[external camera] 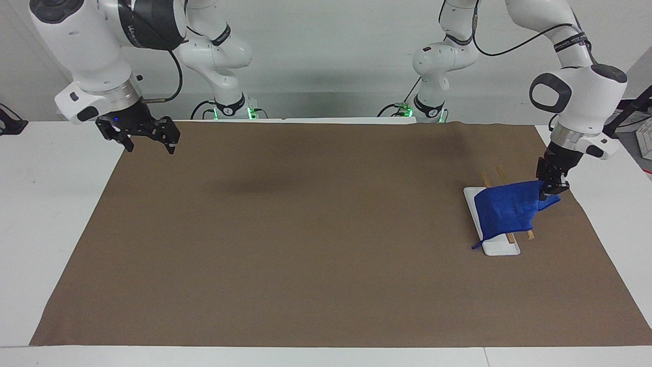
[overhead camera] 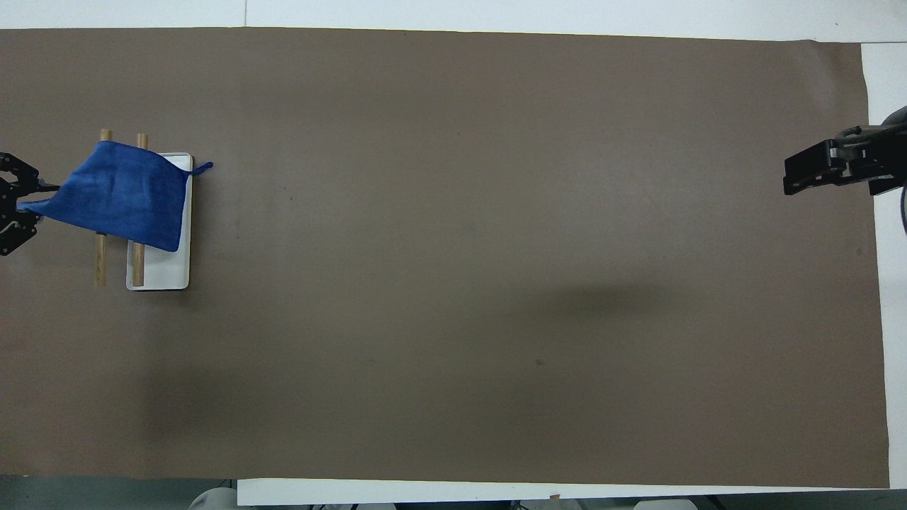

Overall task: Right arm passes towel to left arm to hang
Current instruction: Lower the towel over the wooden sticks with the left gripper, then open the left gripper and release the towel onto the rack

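We see the towel covering the mid part of both wooden rods and most of the white base they stand on, so we can't tell whether the cloth rests on the rods or hangs just above. In the overhead view the left gripper is cut by the edge, arm out of shot; its fingertips vanish in the cloth's corner. The right gripper shows its fingers and much of its body there, arm cut off. In the facing view both arms' upper links run off the top edge.
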